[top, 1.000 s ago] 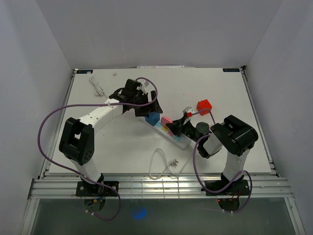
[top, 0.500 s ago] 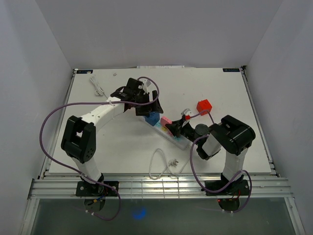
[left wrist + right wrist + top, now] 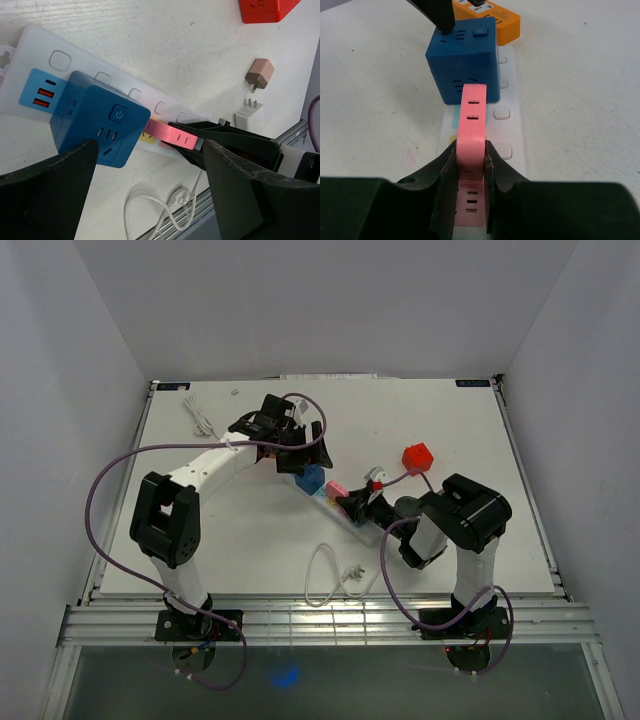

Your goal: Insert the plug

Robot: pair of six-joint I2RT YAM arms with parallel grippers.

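A white power strip (image 3: 368, 530) lies slanted at mid table. A blue cube adapter (image 3: 312, 478) stands on its far end. My right gripper (image 3: 352, 502) is shut on a pink flat adapter (image 3: 473, 120) and holds it upright over the strip (image 3: 506, 131), just right and in front of the blue cube (image 3: 463, 60). My left gripper (image 3: 300, 452) is open wide and empty, hovering over the blue cube (image 3: 100, 120) and the strip (image 3: 125, 85). The pink adapter (image 3: 170, 134) shows there between the black right fingers.
A red cube (image 3: 417, 457) lies right of the strip. Two small chargers (image 3: 260, 72) lie beside it. A white cable with a plug (image 3: 335, 575) loops near the front edge. Another cable coil (image 3: 198, 418) lies far left. An orange adapter (image 3: 490, 12) sits beyond the blue cube.
My right gripper has barely moved with the pink adapter. My left gripper has barely moved over the strip's far end.
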